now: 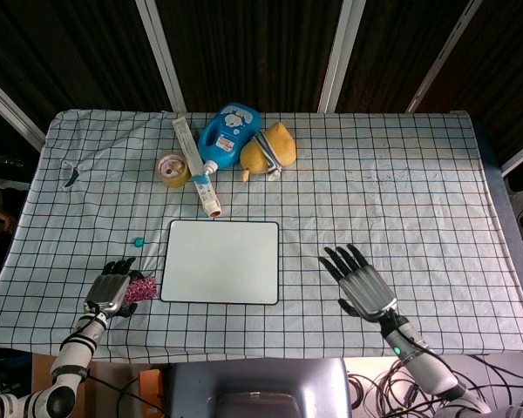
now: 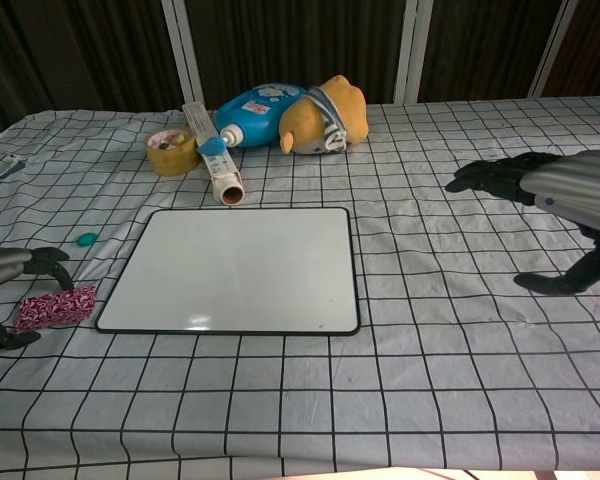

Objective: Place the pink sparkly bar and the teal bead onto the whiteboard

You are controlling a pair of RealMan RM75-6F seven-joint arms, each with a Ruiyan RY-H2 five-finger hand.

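Observation:
The pink sparkly bar (image 1: 141, 288) (image 2: 56, 307) lies flat on the checked cloth just left of the whiteboard (image 1: 220, 261) (image 2: 236, 268). My left hand (image 1: 112, 292) (image 2: 4, 292) rests at the bar's left end, fingers curled over its far side and thumb on the near side, with gaps still showing around the bar. The teal bead (image 1: 139, 240) (image 2: 86, 238) sits on the cloth beyond the bar, off the board's upper left corner. My right hand (image 1: 362, 283) (image 2: 565, 190) is open with spread fingers, empty, well right of the board.
At the back stand a yellow tape roll (image 1: 172, 169), a long white tube (image 1: 197, 168), a blue bottle (image 1: 227, 133) and a yellow plush toy (image 1: 268, 150). The table's front edge runs close behind both hands.

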